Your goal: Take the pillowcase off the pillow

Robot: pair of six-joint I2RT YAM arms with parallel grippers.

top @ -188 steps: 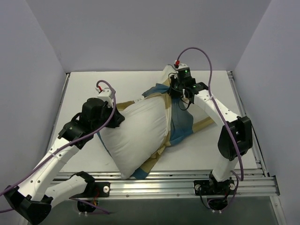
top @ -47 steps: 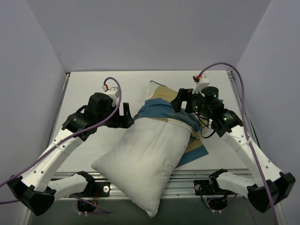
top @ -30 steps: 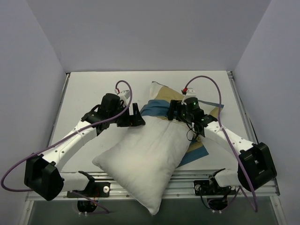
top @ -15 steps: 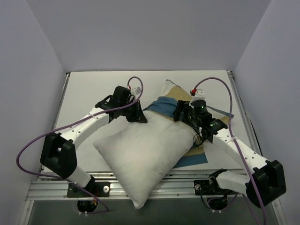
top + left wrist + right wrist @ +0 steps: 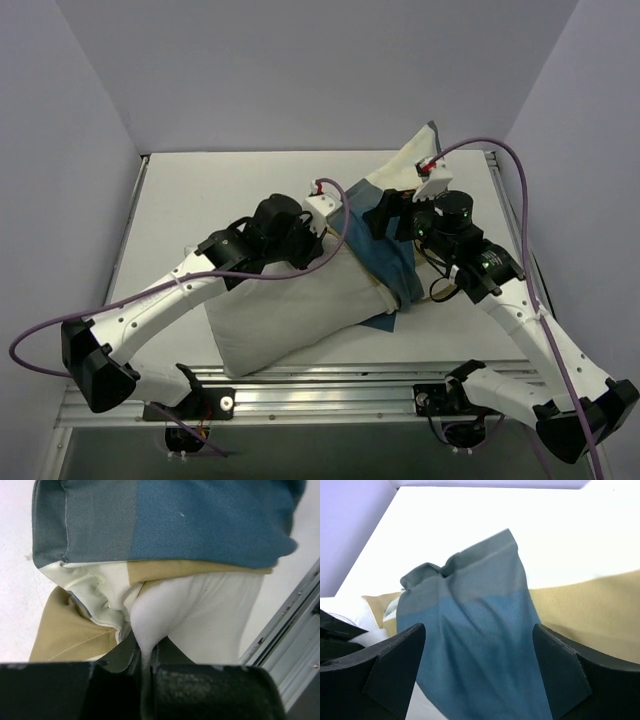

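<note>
The white pillow [image 5: 275, 308] lies across the middle of the table, its right end still inside the blue, tan and white pillowcase [image 5: 396, 262]. My left gripper [image 5: 322, 248] is at the case's mouth, shut on a pinched fold of the pillow [image 5: 210, 612]; the blue and tan pillowcase [image 5: 200, 520] bunches just beyond my left gripper [image 5: 145, 660]. My right gripper [image 5: 385, 222] hovers over the case, open wide. In its wrist view blue pillowcase cloth [image 5: 480, 630] hangs between the fingers [image 5: 395, 665] of the right gripper [image 5: 479, 670]. One corner of the case stands up toward the back.
The white table [image 5: 200, 190] is walled by grey panels at the back and both sides. A metal rail [image 5: 350, 385] runs along the near edge, just below the pillow. Purple cables loop over both arms.
My left gripper shut on the pillow and moved right. The pillow drew back from the near rail onto the table. The right arm rose and the pillowcase corner lifted toward the back.
</note>
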